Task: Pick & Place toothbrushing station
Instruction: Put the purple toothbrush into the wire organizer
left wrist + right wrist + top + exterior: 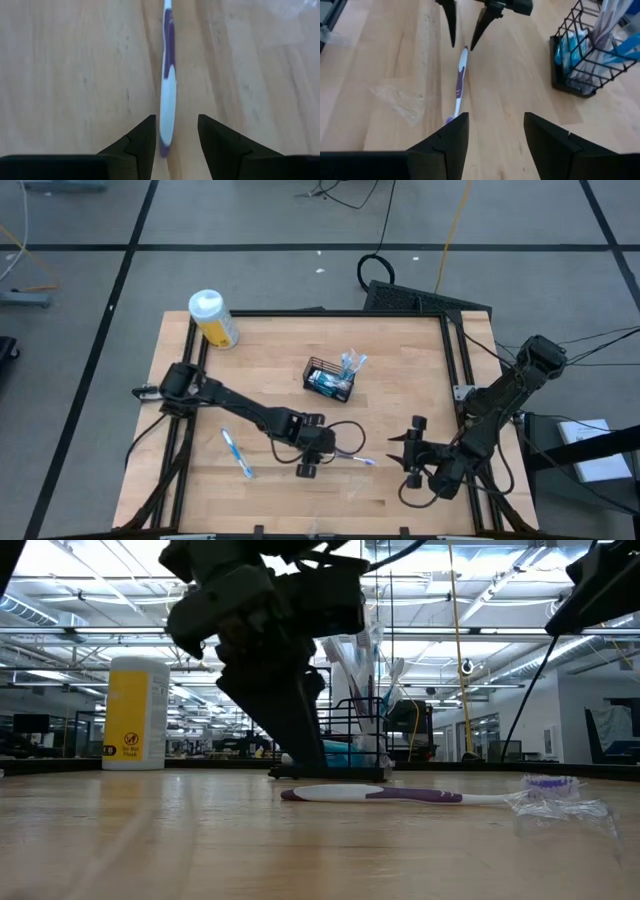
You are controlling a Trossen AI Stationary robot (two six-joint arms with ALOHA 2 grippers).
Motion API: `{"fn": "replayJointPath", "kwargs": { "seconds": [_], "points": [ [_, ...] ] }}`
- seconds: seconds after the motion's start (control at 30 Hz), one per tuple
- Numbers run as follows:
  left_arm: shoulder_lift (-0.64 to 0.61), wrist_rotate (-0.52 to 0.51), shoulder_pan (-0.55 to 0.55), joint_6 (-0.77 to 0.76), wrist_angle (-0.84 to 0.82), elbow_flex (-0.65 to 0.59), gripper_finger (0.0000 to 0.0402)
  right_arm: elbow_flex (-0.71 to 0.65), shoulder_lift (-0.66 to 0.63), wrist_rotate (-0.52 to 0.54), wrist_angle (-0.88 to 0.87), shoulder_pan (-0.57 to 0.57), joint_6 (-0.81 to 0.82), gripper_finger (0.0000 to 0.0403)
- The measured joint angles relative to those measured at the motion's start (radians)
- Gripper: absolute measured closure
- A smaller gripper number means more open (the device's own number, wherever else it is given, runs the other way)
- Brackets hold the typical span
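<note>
Left wrist view: purple-and-white toothbrush (168,75) flat on desk (75,75), handle end between spread jaws of left gripper (174,132). Light, stiff, slick plastic, likely to skid; best pinched mid-handle. Right gripper (496,131) waits nearby, jaws spread.

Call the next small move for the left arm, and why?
Probably close the left gripper on the purple-and-white toothbrush. Its open fingers straddle the handle's end, which lies flat on the table, so a pinch looks set up. The basket stands farther back, already holding brushes and tubes. The right gripper waits open near the table's right edge.
</note>
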Motion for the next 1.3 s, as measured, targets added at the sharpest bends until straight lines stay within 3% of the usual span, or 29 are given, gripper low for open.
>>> {"fn": "replayJointPath", "kwargs": {
  "seconds": [0.5, 1.3],
  "points": [
    [0.098, 0.029, 0.0, 0.034, -0.019, 0.149, 0.025, 0.0, 0.0, -0.002, -0.011, 0.0, 0.02, 0.0223],
    [0.114, -0.01, -0.009, 0.021, -0.134, 0.145, 0.025, 0.0, 0.001, -0.005, -0.002, 0.0, 0.017, 0.0223]
  ]
}}
